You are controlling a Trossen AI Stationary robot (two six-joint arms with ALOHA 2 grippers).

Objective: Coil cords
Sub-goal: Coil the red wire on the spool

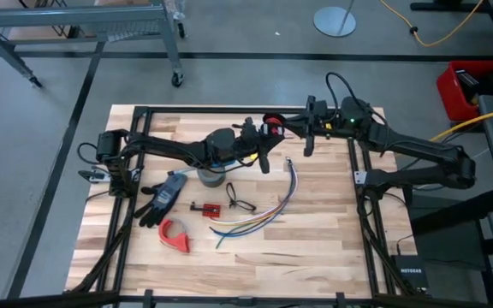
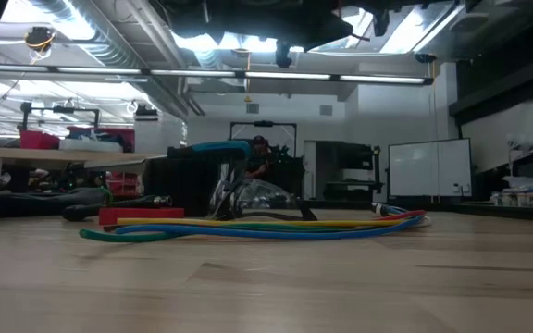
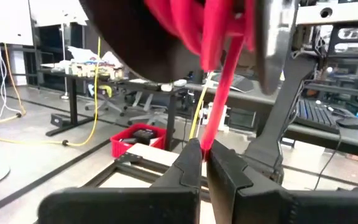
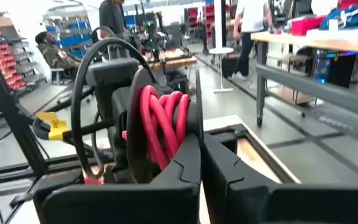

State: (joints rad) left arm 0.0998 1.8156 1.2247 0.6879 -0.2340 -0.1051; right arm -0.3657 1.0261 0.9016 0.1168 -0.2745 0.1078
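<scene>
A: Both arms meet in the upper middle of the high view, well above the table. The left gripper (image 1: pixel 262 130) reaches in from the left, the right gripper (image 1: pixel 291 126) from the right, and the red wire (image 1: pixel 273 124) sits as a small coil right between them.

B: In the left wrist view, the fingers (image 3: pixel 188 163) are pinched tight on a single red strand that runs straight up from them into the coil (image 3: pixel 194 25) close overhead.

A: And the right gripper's jaws are closed too. In the right wrist view the red loops (image 4: pixel 160 124) stack just beyond its fingertips, wound around a dark round part. Whether it's actually clamping the coil, I can't tell.

B: So the strand's long axis runs from the left fingers toward the coil. The left arm has the free run and looks best placed to lead the next wrap around.

A: Meanwhile down on the table the multicoloured wire bundle (image 1: pixel 264 214), the small black looped cord (image 1: pixel 238 204) and the red tape dispenser (image 1: pixel 175 234) lie idle, well below the action.
</scene>
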